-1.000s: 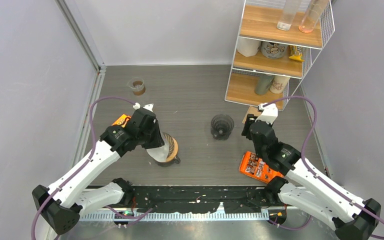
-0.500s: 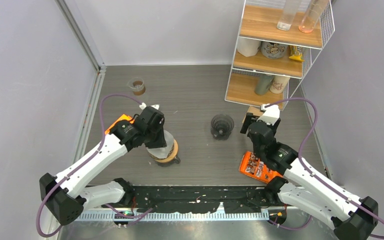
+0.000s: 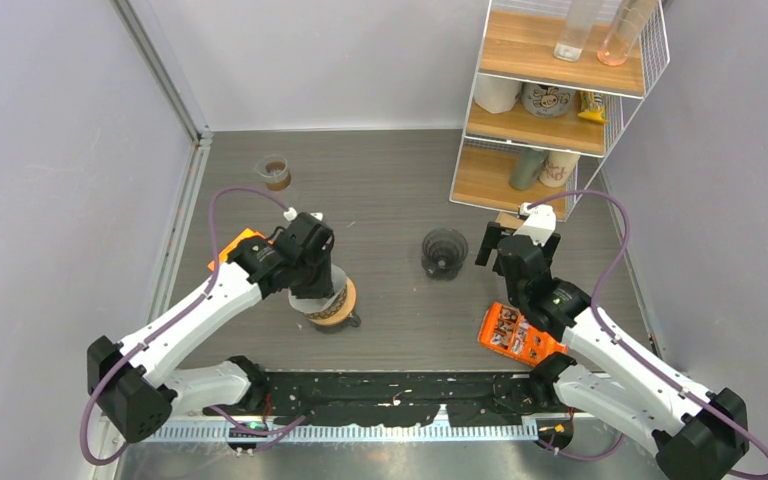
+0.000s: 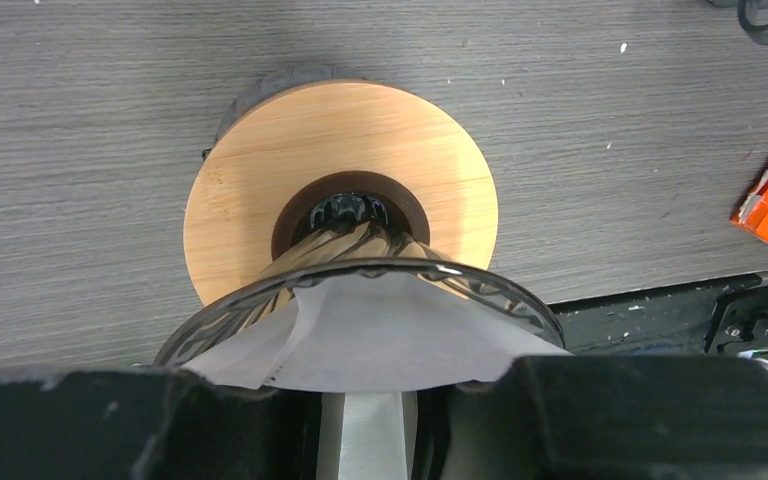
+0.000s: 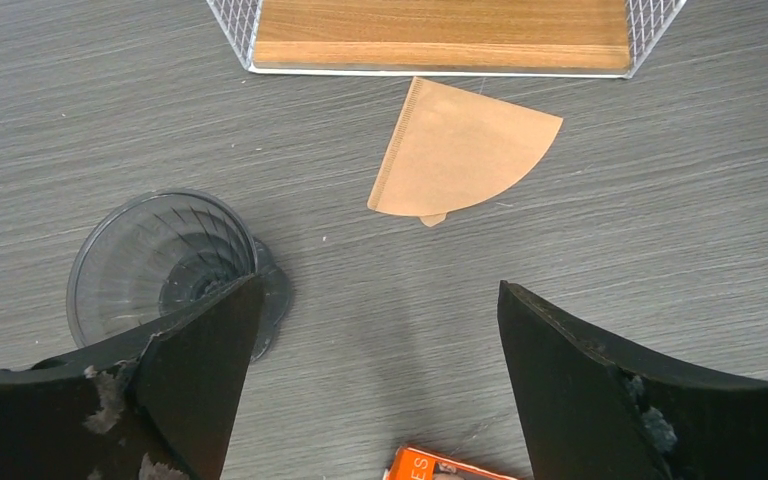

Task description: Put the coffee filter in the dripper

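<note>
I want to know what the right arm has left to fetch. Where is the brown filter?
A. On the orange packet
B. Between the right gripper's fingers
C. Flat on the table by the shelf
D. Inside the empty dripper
C: the brown filter lies flat on the table just below the shelf, apart from the empty dripper, and the open right gripper holds nothing.

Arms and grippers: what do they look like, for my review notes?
The left arm and right arm have white links with black joints and bases, and a purple cable loops to each wrist. The left gripper and right gripper have broad black fingers, scuffed with pale chips.
</note>
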`<state>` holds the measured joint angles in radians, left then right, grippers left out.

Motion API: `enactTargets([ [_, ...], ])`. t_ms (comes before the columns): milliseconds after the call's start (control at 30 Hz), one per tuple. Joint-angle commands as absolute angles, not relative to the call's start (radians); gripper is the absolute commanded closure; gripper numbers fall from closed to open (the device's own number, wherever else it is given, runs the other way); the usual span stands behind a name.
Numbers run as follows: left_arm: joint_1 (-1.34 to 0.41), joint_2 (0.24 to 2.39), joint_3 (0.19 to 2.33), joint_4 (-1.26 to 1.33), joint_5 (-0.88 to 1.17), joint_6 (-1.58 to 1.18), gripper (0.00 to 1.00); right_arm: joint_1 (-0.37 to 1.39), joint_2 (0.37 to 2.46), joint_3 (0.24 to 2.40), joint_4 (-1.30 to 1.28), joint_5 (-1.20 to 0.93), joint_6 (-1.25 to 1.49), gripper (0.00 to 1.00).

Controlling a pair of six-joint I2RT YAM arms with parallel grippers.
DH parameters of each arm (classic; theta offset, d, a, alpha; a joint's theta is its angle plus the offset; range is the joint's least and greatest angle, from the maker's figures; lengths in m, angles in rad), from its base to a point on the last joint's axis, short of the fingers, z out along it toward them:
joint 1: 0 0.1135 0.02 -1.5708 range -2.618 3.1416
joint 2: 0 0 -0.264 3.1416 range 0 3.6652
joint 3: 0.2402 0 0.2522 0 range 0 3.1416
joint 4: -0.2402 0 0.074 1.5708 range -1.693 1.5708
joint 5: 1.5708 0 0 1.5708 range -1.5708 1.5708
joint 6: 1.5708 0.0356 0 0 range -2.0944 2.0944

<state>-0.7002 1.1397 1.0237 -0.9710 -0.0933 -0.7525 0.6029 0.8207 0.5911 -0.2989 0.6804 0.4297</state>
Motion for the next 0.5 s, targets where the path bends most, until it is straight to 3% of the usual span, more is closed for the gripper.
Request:
enactTargets([
  [0,-0.704,1.161,1.056,-0.974,-0.093,-0.74,0.7,0.586,0.818,0.597,-0.256,0.646,0.454,0.06],
  [167,-0.704,1.182,1.065,-0.997,-0.098,-0.738,0.69,0.574,0.819,0.59,-0.251,0.622,0.455,0.03],
  [467,-0.704,1.193,1.072,-1.027,-0.095,-0.729,0.55,0.548,0.832,0.583,-0.236,0.558,0.457,0.01],
])
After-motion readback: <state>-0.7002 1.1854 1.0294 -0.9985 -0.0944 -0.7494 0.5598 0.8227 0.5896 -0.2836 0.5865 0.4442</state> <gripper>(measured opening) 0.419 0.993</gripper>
